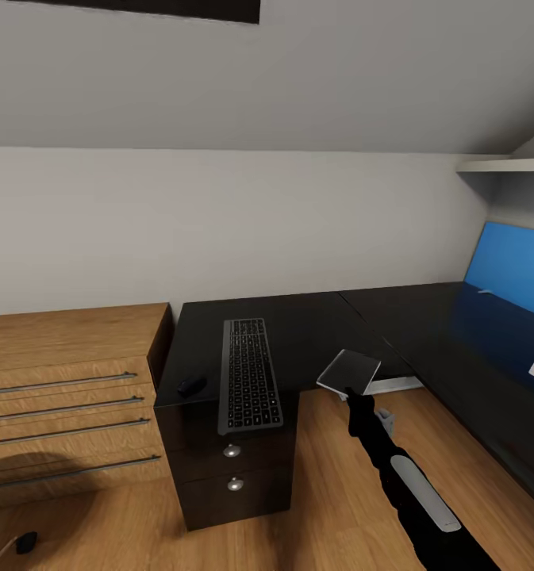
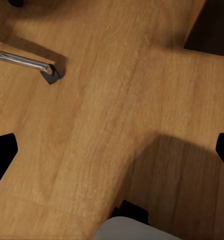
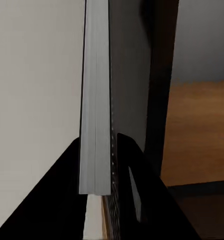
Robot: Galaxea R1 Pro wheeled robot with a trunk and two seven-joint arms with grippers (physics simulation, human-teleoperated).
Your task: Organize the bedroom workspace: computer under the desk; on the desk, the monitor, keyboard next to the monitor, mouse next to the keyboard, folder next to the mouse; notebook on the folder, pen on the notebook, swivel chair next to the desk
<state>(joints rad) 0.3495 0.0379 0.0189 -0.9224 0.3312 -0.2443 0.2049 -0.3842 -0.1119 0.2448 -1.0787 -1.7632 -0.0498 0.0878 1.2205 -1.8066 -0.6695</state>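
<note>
The right claw (image 1: 352, 390) is pinching a flat grey slab (image 1: 348, 370), likely the notebook, just off the counter (image 1: 314, 333) edge. The monitor with the blue screen (image 1: 511, 268) is standing well beyond it to the right. The left claw (image 2: 112, 150) is hanging spread over floor.

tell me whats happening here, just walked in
The robot's right end effector is holding a flat pale grey slab at the front edge of the black desk; the right wrist view shows its fingers closed on the slab's edge, but what the slab is cannot be told. The keyboard already lies on the desk, overhanging the front edge, with the mouse beside it. A monitor with a blue screen stands at the desk's far right. The left end effector hangs open over the wooden floor.
</note>
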